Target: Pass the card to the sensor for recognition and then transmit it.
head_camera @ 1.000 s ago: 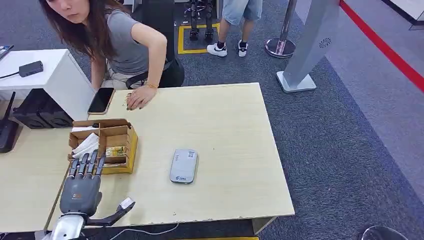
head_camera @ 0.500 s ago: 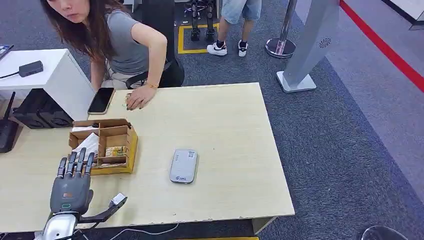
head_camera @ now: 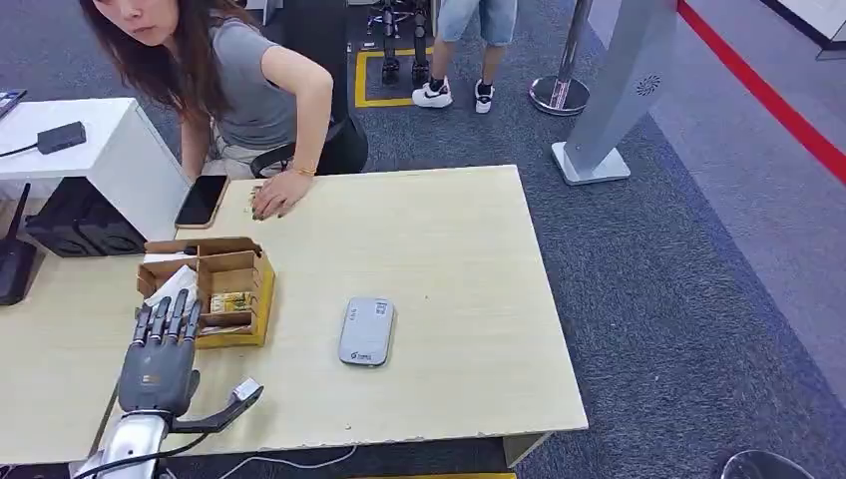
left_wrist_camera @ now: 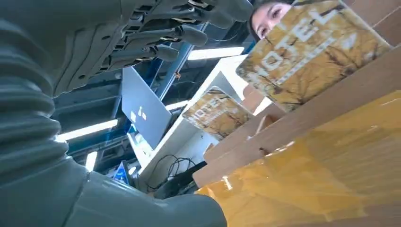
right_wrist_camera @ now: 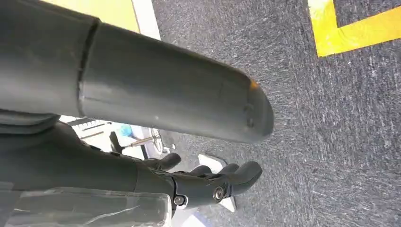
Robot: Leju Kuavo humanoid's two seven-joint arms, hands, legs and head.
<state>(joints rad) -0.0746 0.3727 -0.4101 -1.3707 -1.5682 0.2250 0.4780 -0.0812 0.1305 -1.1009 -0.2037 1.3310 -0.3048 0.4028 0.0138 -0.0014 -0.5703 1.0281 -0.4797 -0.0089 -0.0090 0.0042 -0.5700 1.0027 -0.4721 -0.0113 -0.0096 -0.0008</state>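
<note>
A yellow-printed card [head_camera: 230, 301] stands in a compartment of the open cardboard box [head_camera: 251, 261] at the table's left. In the left wrist view two "HOTEL" cards [left_wrist_camera: 308, 46] [left_wrist_camera: 216, 112] rise above the box wall [left_wrist_camera: 331, 111]. My left hand [head_camera: 160, 359] hovers just before the box, fingers stretched toward its near edge, thumb spread out to the side, holding nothing. The fingers [left_wrist_camera: 182, 34] hang apart from the cards. The grey sensor [head_camera: 366, 330] lies flat mid-table. My right hand [right_wrist_camera: 208, 182] hangs over the carpet with nothing in it.
A person leans over the far side, one hand [head_camera: 281, 192] resting on the table beside a phone [head_camera: 202, 200]. White paper [head_camera: 176, 284] fills another box compartment. A white side desk [head_camera: 95, 150] and a black device [head_camera: 12, 264] stand at the left.
My left hand drew back to the left half a second ago and has now come forward again, its fingertips back at the box's near edge. Nothing else moved.
</note>
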